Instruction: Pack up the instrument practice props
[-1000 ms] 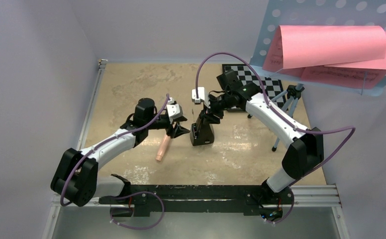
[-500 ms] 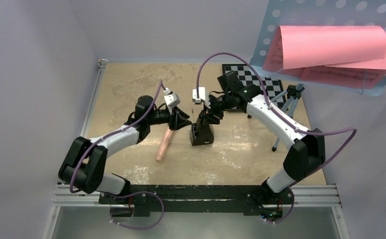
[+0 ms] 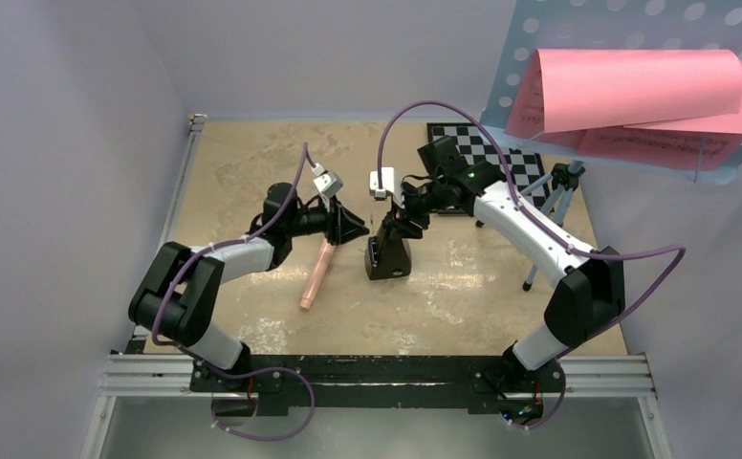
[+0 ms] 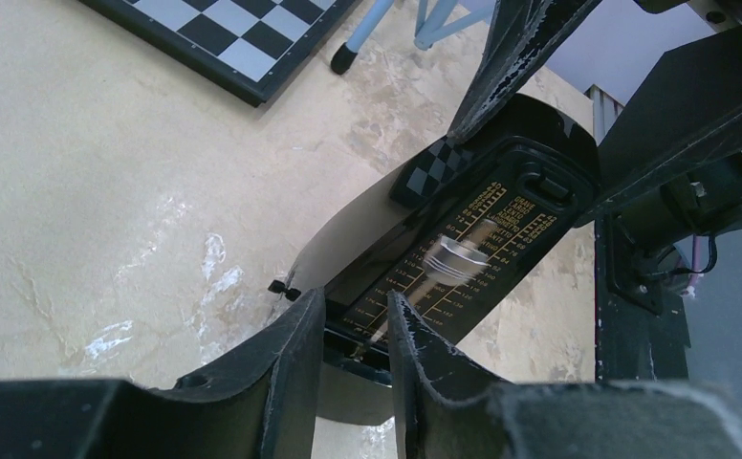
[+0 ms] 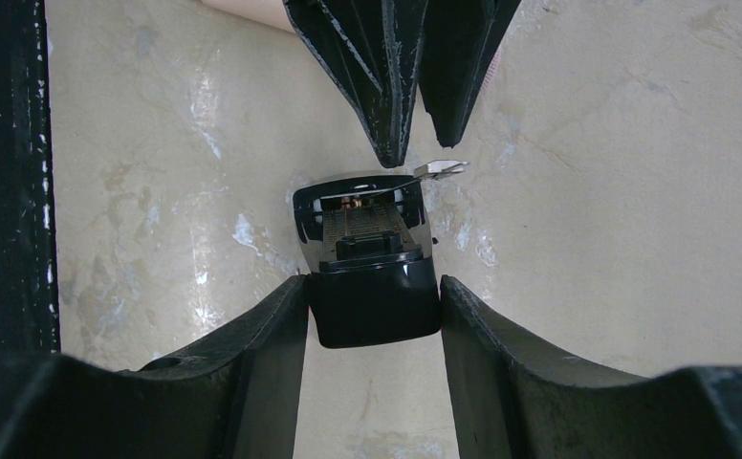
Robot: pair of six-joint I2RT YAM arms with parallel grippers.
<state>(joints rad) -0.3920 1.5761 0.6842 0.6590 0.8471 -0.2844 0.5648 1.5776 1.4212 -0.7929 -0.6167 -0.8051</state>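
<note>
Your right claw (image 5: 374,284) grips the metronome (image 5: 375,320) by its sides.
Your left claw (image 4: 356,298) is narrow, holding nothing; the blurred pendulum (image 4: 453,256) sits just ahead of its tips.

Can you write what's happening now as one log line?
left gripper: narrow gap, at pendulum | right gripper: gripping metronome | recorder: lying on table

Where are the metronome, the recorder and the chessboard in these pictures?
metronome (image 3: 389,260): top external view, on the lower part of its black body.
recorder (image 3: 316,277): top external view, on the middle of its pink tube.
chessboard (image 3: 482,145): top external view, on the squares near its far edge.
</note>
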